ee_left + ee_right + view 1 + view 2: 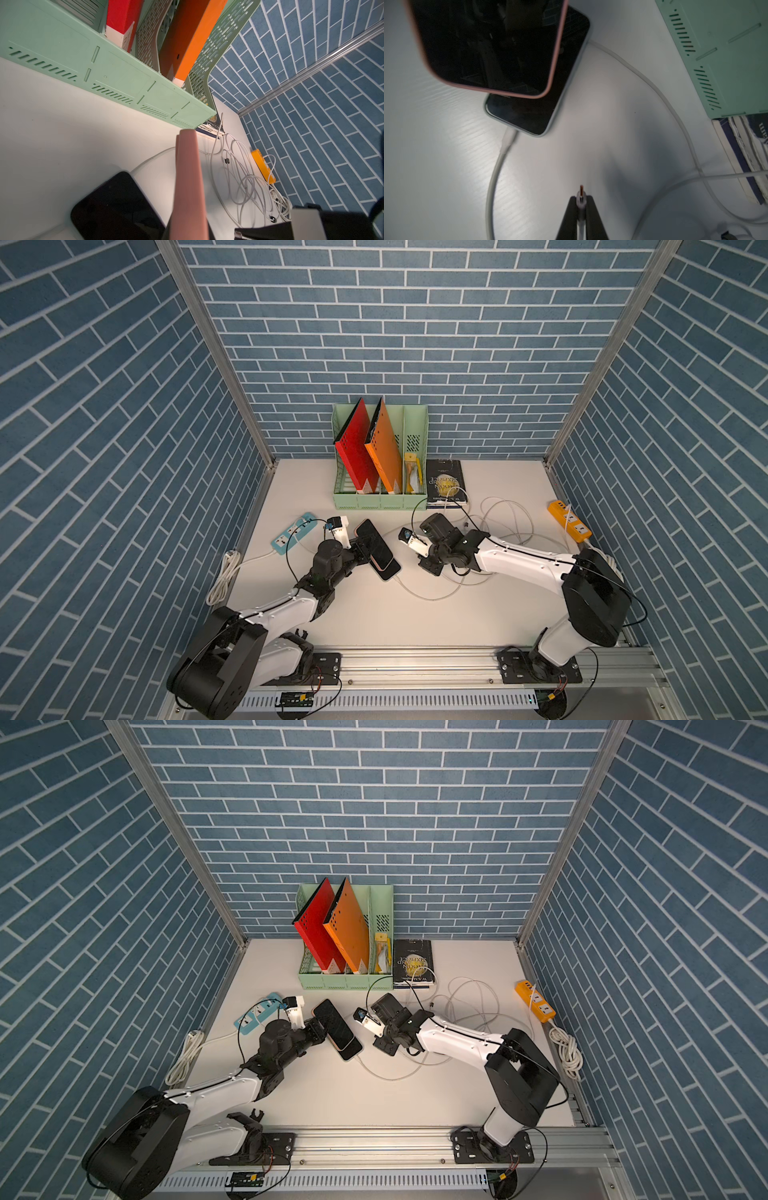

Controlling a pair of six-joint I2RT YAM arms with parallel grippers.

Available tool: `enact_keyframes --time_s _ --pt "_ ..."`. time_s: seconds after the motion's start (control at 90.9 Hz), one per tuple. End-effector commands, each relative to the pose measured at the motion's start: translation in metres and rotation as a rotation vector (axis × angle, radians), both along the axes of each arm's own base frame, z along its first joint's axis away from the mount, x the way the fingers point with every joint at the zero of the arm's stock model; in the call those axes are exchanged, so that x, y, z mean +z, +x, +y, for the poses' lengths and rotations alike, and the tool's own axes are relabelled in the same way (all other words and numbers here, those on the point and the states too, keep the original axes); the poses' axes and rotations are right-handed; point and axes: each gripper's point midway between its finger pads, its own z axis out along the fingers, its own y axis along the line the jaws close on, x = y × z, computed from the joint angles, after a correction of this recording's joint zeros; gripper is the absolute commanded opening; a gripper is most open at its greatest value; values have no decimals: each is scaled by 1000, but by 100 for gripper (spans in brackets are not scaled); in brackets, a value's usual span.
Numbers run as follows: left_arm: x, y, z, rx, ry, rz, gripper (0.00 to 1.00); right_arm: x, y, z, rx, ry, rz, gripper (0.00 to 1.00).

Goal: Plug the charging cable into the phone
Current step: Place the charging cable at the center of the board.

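Both top views: high, looking down on whole table. Wrist cams: close, low; share pink phone.

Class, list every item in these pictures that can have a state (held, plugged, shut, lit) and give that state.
pink-cased phone: lifted, screen dark, no cable in it.
second phone: flat on the table, screen dark, white cable plugged in.
cable plug: gripped, not inserted.
left gripper: shut on pink-cased phone.
right gripper: shut on cable plug.
orange power strip: one socket in use.
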Motion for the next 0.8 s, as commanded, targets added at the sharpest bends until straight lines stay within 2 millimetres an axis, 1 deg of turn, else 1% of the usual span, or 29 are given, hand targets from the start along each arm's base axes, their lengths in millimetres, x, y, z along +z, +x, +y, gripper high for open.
enact_keyframes --time_s 0.0,0.044,0.11,0.165,0.286,0.44,0.792 --pt "11 6 4 23 1 -48 0 -20 20 -8 -134 -24 38 0" --pt "10 6 4 24 4 -46 0 -25 23 -7 -148 -33 45 4" --pt "9 6 5 29 8 -43 0 -30 26 -7 -172 -46 53 6" --pt "10 7 6 32 8 -45 0 -32 28 -6 -178 -56 53 10" --pt "11 7 5 29 6 -47 0 -33 30 -7 -184 -61 50 21" --pt "10 7 4 24 4 -46 0 -36 28 -8 -183 -71 61 30" --pt "10 6 4 22 3 -46 0 -49 21 -16 -177 -87 120 32"
